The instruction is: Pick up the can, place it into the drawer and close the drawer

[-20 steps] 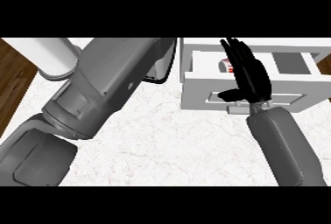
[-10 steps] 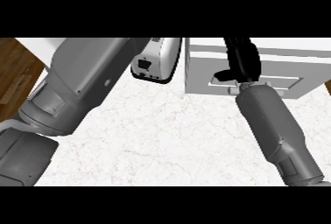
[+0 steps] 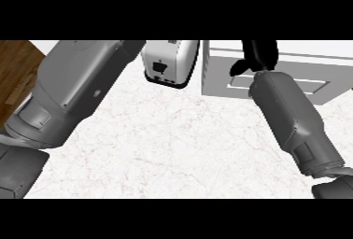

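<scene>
your right hand (image 3: 257,57) sat at one o'clock against the front of the white drawer unit (image 3: 276,83), only its black wrist end showing below the top edge, so you could not tell whether its fingers were apart or together. a second earlier that hand hung over an open drawer with the can down inside it; now the drawer front looked flush and no opening showed. the can was out of sight, most likely shut inside. your left forearm (image 3: 69,93) filled the nine to eleven o'clock side, its hand beyond the view. a toaster (image 3: 169,63) stood at twelve o'clock on the marble counter (image 3: 179,149). judging by this, the closing push was done or nearly so
</scene>
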Motion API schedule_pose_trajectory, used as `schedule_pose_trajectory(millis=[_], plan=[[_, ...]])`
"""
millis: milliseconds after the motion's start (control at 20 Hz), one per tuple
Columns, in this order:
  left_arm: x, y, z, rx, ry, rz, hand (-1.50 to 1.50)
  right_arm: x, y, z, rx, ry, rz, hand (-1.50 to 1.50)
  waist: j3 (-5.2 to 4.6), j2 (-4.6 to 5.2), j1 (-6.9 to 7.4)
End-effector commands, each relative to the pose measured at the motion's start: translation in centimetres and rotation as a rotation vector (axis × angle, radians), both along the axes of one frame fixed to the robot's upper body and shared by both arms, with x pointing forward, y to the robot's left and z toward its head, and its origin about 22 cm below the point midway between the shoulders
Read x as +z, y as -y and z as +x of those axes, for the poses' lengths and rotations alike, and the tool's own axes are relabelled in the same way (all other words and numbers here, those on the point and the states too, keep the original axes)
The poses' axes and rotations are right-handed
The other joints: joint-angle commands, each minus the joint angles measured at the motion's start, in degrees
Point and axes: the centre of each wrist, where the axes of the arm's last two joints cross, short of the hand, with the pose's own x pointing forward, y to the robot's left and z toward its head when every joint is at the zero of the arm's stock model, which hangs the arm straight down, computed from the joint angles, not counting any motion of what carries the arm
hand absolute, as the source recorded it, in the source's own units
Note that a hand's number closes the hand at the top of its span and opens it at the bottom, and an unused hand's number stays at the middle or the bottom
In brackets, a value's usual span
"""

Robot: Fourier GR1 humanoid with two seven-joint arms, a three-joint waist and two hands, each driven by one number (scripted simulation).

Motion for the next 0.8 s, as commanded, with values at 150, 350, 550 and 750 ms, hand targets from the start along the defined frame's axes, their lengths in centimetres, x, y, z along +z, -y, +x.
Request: schedule_pose_trajectory(millis=[150, 350, 550, 750], plan=[[-1.0, -2.6, -0.3, -0.026, 0.005, -0.002, -1.50, 3.6, -0.5, 1.7, -0.010, 0.054, 0.019, -1.50, 0.02, 0.59, 1.72], [-0.8, -4.2, -0.6, -0.029, 0.008, 0.003, -1.50, 4.5, -1.9, 1.9, 0.018, 0.070, 0.089, -1.50, 0.03, 0.32, 1.97], [-0.9, -4.7, -1.1, -0.025, 0.007, 0.006, -1.50, 4.8, -2.6, 1.9, 0.088, 0.076, 0.182, -1.50, 0.11, -0.12, 1.79], [0.2, -5.0, -1.8, -0.030, 0.021, 0.003, -1.50, 4.8, -1.8, 2.1, 0.096, 0.081, 0.189, -1.50, 0.11, -0.13, 1.63]])
